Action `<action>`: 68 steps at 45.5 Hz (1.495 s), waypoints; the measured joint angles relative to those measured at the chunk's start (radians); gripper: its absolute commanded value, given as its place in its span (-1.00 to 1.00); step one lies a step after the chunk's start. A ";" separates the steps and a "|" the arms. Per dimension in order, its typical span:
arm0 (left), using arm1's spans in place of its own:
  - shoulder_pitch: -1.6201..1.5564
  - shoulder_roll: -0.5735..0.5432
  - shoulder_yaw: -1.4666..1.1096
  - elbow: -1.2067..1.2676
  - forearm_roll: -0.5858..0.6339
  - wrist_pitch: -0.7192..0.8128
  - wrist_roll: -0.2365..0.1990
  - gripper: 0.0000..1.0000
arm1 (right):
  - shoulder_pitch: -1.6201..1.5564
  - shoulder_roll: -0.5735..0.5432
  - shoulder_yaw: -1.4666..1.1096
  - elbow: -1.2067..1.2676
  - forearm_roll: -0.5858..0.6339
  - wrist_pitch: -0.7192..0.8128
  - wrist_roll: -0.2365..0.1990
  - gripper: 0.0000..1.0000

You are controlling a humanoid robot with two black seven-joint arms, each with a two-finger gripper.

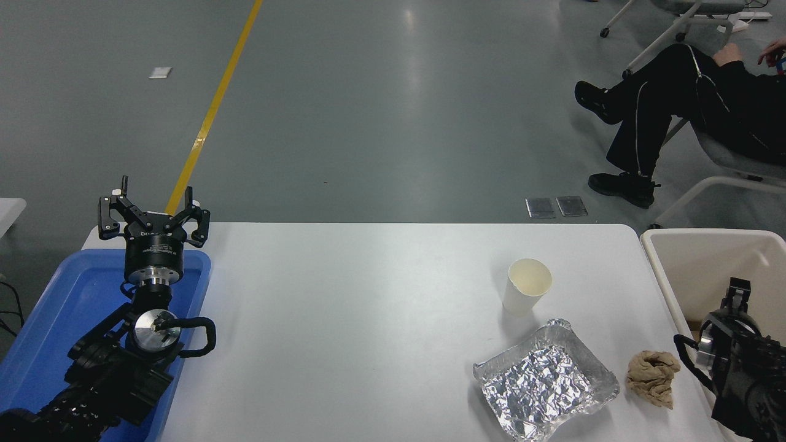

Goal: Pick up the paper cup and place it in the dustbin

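Observation:
The paper cup (527, 286) is small and white with a cream inside. It stands upright on the white table (344, 319), right of the middle. The cream dustbin (700, 270) stands against the table's right edge, its far part showing. My right gripper (737, 294) comes in at the lower right and sits over the dustbin's near part, well to the right of the cup and apart from it. It is mostly seen from behind. My left gripper (153, 215) is parked open and empty at the lower left.
A crumpled silver foil tray (543, 380) lies just in front of the cup. A brown crumpled wad (653, 376) lies between the tray and the dustbin. A blue tray (55, 319) sits under the left arm. A person (675, 116) sits beyond the table's far right.

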 measured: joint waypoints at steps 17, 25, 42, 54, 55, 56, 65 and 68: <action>-0.001 0.001 0.000 0.000 0.001 0.001 0.001 0.98 | 0.004 -0.005 -0.006 0.000 -0.003 0.011 0.011 1.00; -0.001 0.001 0.000 0.000 0.001 0.001 0.001 0.98 | 0.003 -0.013 -0.020 -0.001 -0.011 0.014 0.026 1.00; -0.001 0.001 0.000 0.000 0.001 0.001 0.000 0.98 | 0.015 -0.030 -0.038 0.004 -0.017 0.024 0.034 1.00; -0.001 0.001 0.000 0.000 0.001 0.001 0.000 0.98 | 0.020 -0.057 -0.040 0.043 -0.017 0.036 0.039 1.00; -0.001 0.001 0.001 0.000 0.001 0.001 0.000 0.98 | 0.021 -0.068 -0.042 0.060 -0.019 0.037 0.039 1.00; -0.001 0.000 0.001 0.000 0.001 0.001 0.000 0.98 | 0.025 -0.092 -0.047 0.096 -0.023 0.038 0.040 1.00; -0.001 -0.001 0.001 -0.001 0.001 0.000 0.000 0.98 | 0.105 -0.274 -0.147 0.399 -0.110 0.040 0.041 1.00; -0.001 -0.001 0.001 -0.001 0.001 0.000 0.000 0.98 | 0.161 -0.342 -0.212 0.522 -0.159 0.041 0.041 1.00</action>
